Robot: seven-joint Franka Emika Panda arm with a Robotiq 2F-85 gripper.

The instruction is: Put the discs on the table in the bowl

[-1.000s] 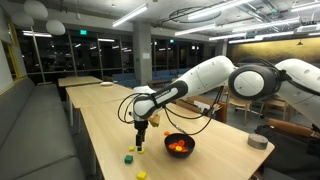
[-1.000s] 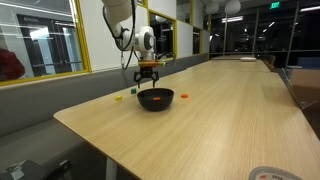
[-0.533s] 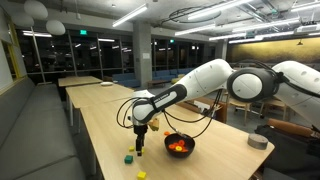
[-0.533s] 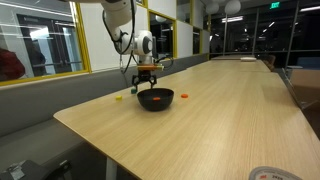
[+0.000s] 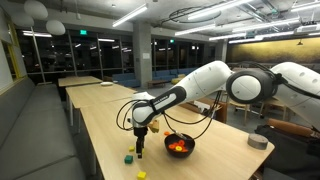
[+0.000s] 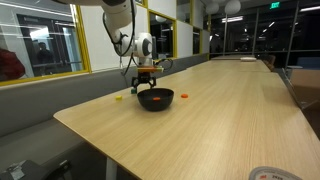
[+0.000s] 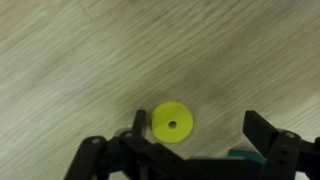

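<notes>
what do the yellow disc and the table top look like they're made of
Yellow disc: probably plastic, matte; even bright colour, clean round edge, small centre hole. Table: wood or wood-look laminate, pale, low sheen; streaky grain lines, which one is unclear.

An office common area: beyond the long table (image 5: 104,124) stand similar tables (image 5: 80,80), glass-walled rooms (image 6: 50,45), an exit sign (image 5: 84,33) and globe lamps (image 5: 36,10).

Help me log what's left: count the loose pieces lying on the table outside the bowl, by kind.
Yellow disc: 1
Orange disc: 1
Green cube: 1
Yellow block: 2
Total: 5 that can be made out.
</notes>
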